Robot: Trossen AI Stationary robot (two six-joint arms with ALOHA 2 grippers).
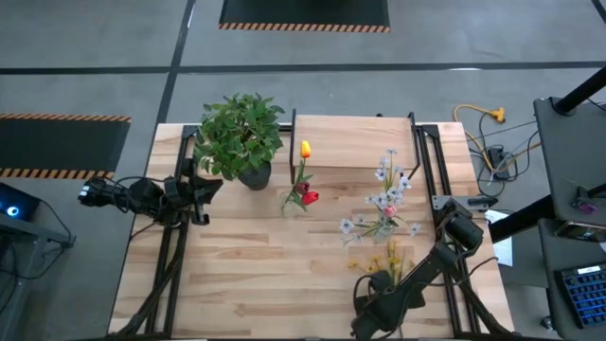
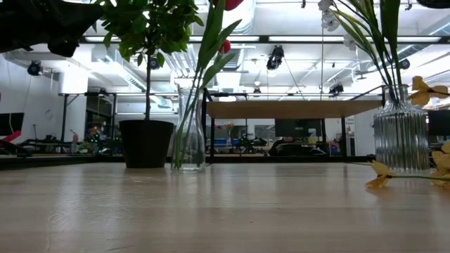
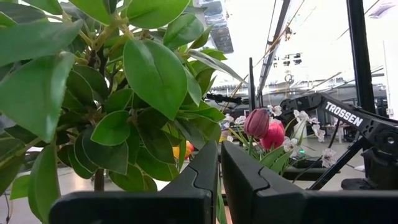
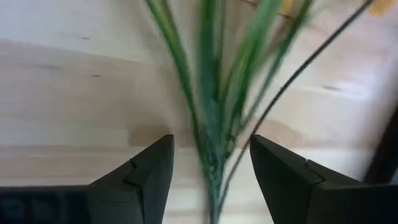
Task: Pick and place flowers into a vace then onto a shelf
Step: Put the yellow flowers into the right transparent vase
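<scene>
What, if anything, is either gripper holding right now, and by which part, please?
Nothing is held. The right gripper stands open around the green stems of the yellow flowers, not clamping them; the left gripper is shut and empty.

Overhead straight down, low table-level, two wrist close-ups, all but the right wrist view sharing tulips

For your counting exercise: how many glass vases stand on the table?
2. A slim clear vase with tulips stands beside the potted plant; a ribbed vase with pale flowers stands farther right. None seems hidden.
</scene>
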